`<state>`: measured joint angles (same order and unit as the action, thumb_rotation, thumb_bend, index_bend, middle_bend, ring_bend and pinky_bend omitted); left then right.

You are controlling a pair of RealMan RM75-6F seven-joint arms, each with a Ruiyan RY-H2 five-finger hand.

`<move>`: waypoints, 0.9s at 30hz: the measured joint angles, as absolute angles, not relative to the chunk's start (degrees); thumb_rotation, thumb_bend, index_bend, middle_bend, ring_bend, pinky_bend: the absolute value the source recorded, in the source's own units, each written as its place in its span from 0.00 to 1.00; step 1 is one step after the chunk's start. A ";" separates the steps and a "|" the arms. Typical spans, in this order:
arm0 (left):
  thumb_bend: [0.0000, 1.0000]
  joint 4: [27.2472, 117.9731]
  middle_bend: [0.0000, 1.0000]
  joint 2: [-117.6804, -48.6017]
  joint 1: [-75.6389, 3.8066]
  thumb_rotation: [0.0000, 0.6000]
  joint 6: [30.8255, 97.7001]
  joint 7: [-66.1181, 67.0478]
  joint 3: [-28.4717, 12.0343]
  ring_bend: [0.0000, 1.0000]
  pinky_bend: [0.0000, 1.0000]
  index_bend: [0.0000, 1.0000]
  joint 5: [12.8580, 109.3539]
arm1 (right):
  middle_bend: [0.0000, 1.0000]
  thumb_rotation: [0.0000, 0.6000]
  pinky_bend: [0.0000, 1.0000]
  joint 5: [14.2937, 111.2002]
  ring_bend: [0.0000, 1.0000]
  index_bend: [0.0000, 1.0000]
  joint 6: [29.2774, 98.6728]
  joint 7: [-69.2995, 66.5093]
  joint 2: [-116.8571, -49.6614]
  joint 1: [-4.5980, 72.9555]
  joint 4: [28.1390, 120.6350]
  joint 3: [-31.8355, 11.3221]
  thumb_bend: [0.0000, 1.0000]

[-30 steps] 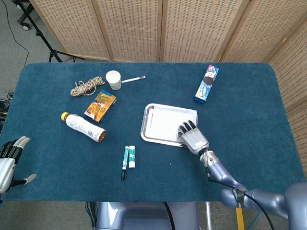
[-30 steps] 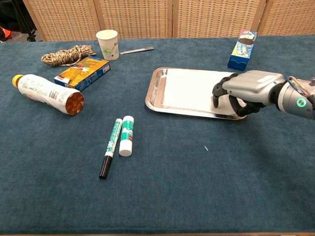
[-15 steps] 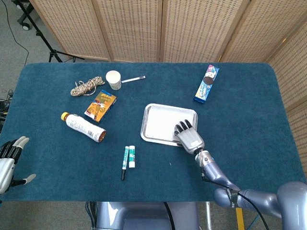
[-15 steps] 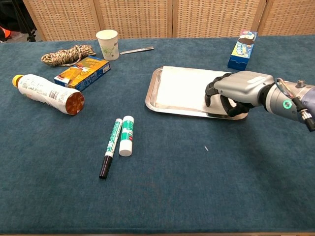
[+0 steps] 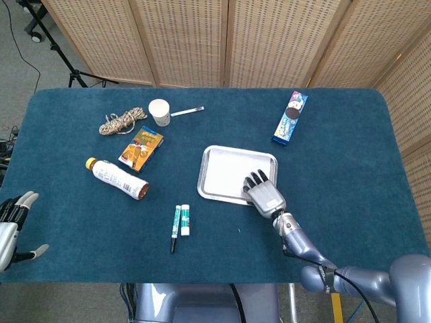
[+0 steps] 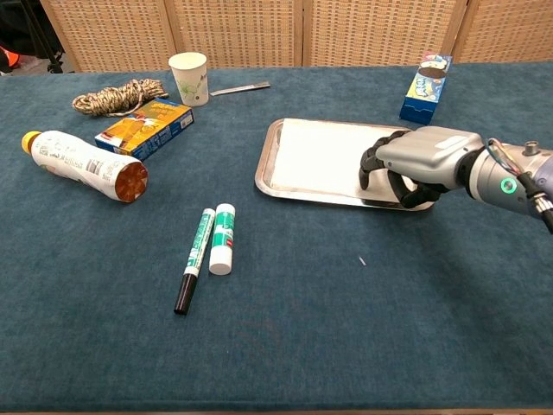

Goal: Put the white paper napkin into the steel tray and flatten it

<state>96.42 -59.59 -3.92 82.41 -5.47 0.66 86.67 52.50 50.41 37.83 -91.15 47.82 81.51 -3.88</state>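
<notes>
Backdrop: woven wicker screen (image 5: 222, 40), wood-framed panels. Grey floor (image 5: 30, 64); black stand legs (image 5: 64, 64). Table (image 5: 81, 256): blue cloth.

right hand (image 6: 421, 160) hides tray's (image 6: 270, 160) near-right corner | left hand (image 5: 13, 225) cut by frame edge

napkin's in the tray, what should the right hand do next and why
Probably sweep the right hand leftward across the white paper napkin. The napkin already lies inside the steel tray, and the hand rests only on its right end, so the rest likely still needs flattening.
</notes>
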 measured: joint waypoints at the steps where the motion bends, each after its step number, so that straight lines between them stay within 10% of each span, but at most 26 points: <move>1: 0.00 96.43 0.00 -59.59 -3.92 1.00 82.41 -5.45 0.67 0.00 0.00 0.00 86.70 | 0.14 1.00 0.00 52.76 0.00 0.30 50.42 37.69 -90.95 47.75 81.65 -3.75 1.00; 11: 0.00 96.63 0.00 -59.82 -4.03 1.00 82.20 -4.73 0.67 0.00 0.00 0.00 86.64 | 0.13 1.00 0.00 55.91 0.00 0.30 51.18 35.34 -89.44 47.40 83.65 -3.77 1.00; 16: 0.00 96.67 0.00 -59.91 -4.02 1.00 82.23 -4.53 0.72 0.00 0.00 0.00 86.72 | 0.02 1.00 0.00 60.36 0.00 0.18 52.25 30.84 -89.84 46.96 83.49 -4.49 0.65; 27: 0.00 96.49 0.00 -59.80 -3.84 1.00 82.56 -5.03 0.73 0.00 0.00 0.00 86.80 | 0.00 1.00 0.00 64.05 0.00 0.08 55.41 25.29 -91.04 46.54 82.46 -8.36 0.46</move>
<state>96.49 -59.80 -3.84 82.56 -5.03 0.73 86.80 64.05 55.41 25.29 -91.04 46.54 82.46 -8.36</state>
